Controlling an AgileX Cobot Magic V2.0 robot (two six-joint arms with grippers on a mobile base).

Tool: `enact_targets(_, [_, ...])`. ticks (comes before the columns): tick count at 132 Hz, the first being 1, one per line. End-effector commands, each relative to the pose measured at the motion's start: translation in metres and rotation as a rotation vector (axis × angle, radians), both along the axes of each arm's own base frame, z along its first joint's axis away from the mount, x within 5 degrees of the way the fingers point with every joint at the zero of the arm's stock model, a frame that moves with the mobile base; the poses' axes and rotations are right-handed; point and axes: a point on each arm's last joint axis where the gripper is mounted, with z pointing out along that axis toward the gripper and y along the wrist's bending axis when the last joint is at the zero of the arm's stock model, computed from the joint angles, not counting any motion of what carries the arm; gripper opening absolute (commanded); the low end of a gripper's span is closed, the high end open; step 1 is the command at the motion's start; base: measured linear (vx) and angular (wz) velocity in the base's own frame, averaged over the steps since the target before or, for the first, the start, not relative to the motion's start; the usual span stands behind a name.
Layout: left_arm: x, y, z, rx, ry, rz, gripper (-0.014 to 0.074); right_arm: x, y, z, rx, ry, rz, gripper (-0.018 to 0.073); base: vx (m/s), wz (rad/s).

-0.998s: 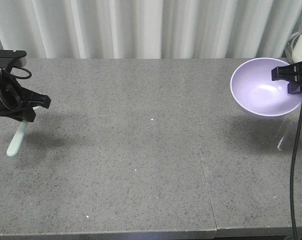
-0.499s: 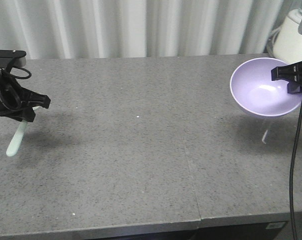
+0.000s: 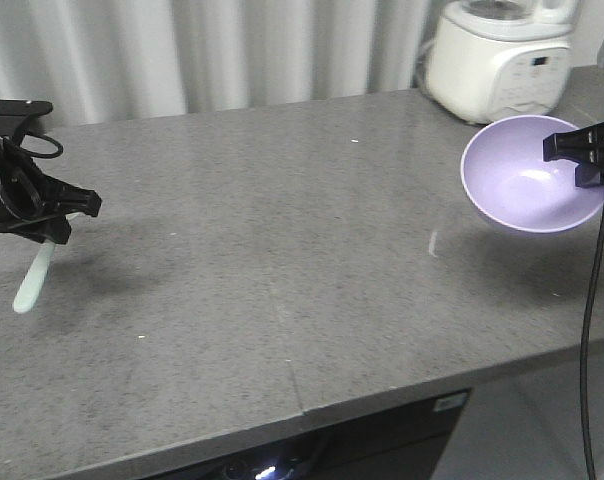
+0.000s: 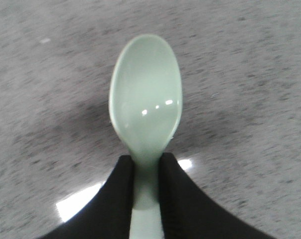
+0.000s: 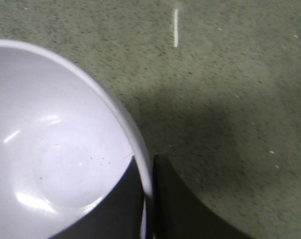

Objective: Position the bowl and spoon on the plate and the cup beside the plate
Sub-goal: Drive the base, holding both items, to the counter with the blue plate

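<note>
Swinging round brought a rice cooker [image 3: 497,60] in at 1 o'clock. My left gripper [image 3: 66,214] held the spoon [image 3: 32,275] at 9, right gripper [image 3: 574,152] the bowl [image 3: 517,190] rim at 3; plate, cup unseen.

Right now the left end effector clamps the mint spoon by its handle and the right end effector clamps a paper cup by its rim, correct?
No. The right end effector clamps the lavender bowl by its rim, not a paper cup; the right wrist view shows it. The left end effector does clamp the spoon by its handle.
</note>
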Motion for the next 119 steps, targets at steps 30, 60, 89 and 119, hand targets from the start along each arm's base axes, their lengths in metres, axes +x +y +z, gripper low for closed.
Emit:
enact_targets(30, [-0.0048, -0.0033, 0.0258, -0.02, -0.099, 0.001, -0.0008, -0.005, -0.0018, 0.0254, -0.014, -0.123, -0.006, -0.0007, -0.05, -0.42])
enact_targets(60, [-0.0048, -0.0033, 0.0258, -0.02, -0.099, 0.001, -0.0008, -0.005, -0.0018, 0.0254, -0.014, -0.123, -0.006, -0.0007, -0.05, -0.41])
enact_targets(89, [-0.0048, -0.0033, 0.0258, -0.02, -0.099, 0.001, -0.0008, -0.005, -0.0018, 0.0254, -0.014, -0.123, -0.006, -0.0007, -0.06, -0.45])
enact_targets(119, [-0.0048, -0.0033, 0.0258, -0.02, -0.099, 0.001, -0.0008, -0.005, -0.0018, 0.0254, -0.014, -0.123, -0.006, -0.0007, -0.06, -0.47])
